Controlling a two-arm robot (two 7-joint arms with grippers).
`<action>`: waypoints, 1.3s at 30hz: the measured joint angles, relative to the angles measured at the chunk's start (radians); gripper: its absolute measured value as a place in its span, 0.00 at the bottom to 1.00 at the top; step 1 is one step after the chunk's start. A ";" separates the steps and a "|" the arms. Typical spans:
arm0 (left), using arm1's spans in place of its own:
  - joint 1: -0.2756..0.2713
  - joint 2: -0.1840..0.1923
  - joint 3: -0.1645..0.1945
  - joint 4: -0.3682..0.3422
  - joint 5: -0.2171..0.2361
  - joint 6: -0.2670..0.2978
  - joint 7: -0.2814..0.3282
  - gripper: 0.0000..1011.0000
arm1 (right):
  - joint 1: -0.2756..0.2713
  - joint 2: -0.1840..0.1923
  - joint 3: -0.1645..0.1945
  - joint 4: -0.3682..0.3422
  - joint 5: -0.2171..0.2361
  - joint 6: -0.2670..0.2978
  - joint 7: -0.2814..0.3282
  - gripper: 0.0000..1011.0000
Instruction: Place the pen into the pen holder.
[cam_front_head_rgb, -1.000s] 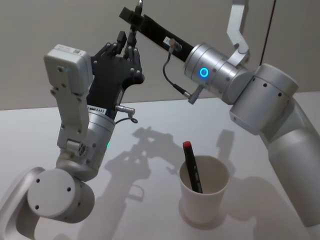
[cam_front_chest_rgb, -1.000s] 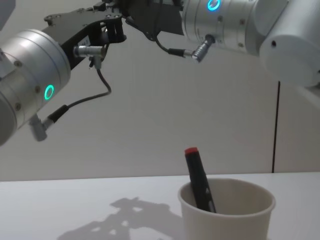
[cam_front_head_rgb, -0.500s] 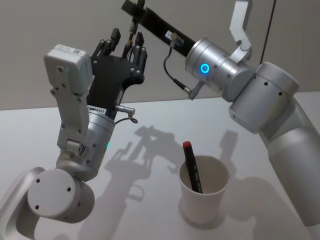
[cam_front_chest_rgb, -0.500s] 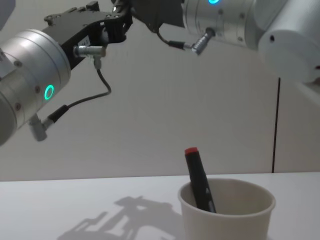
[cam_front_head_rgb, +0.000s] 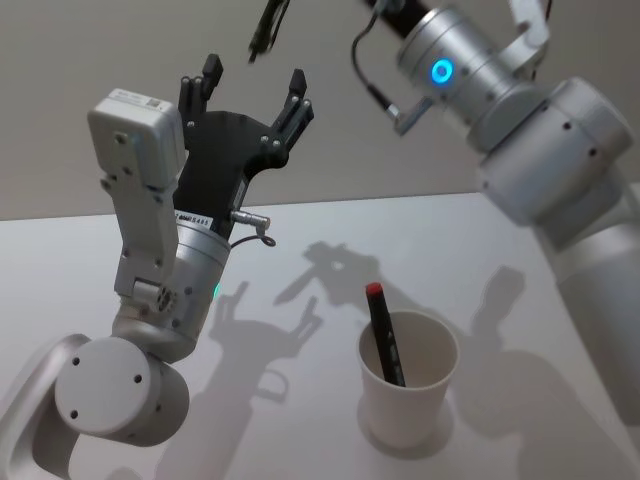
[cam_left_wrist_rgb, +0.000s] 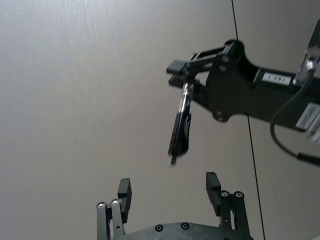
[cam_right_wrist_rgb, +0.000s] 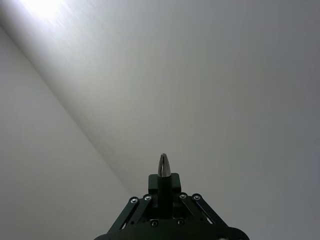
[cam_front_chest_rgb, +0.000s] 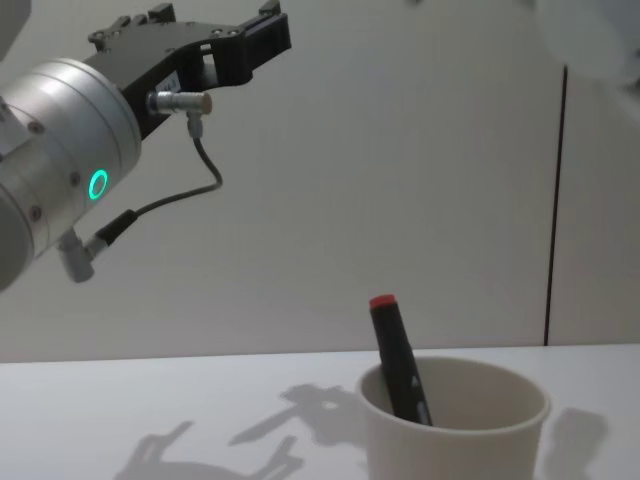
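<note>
Gripping pen (cam_left_wrist_rgb: 180, 125), right gripper (cam_left_wrist_rgb: 186, 82) above pen holder (cam_front_head_rgb: 408, 390).

The pen holder (cam_front_head_rgb: 408, 390) is a plain off-white paper cup with no pattern. The pen standing in it (cam_front_head_rgb: 384, 336) is black with a red cap on top. The bench (cam_front_head_rgb: 300, 250) is white with grey shadows on it.

The left gripper (cam_front_head_rgb: 250, 88) is black, on a silver-grey arm with a small green-blue glowing ring. The box on that arm's wrist is light grey.

The right gripper (cam_left_wrist_rgb: 186, 75) is black too, with white labels on its side. The pen between its jaws (cam_left_wrist_rgb: 181, 125) is dark with a shiny silver tip. The right arm is silver-grey with a blue glowing ring.

The wall is plain grey.
</note>
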 joint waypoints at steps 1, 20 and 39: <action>0.000 0.000 0.000 0.000 0.000 0.000 0.000 0.91 | 0.005 0.004 0.006 -0.010 0.000 -0.010 -0.002 0.12; 0.000 0.029 -0.034 -0.026 0.043 0.005 0.035 0.99 | -0.009 0.082 0.043 -0.126 -0.158 -0.051 -0.094 0.12; 0.006 0.210 -0.202 -0.141 0.086 0.129 0.102 0.99 | -0.135 0.180 0.018 -0.248 -0.406 -0.022 -0.220 0.12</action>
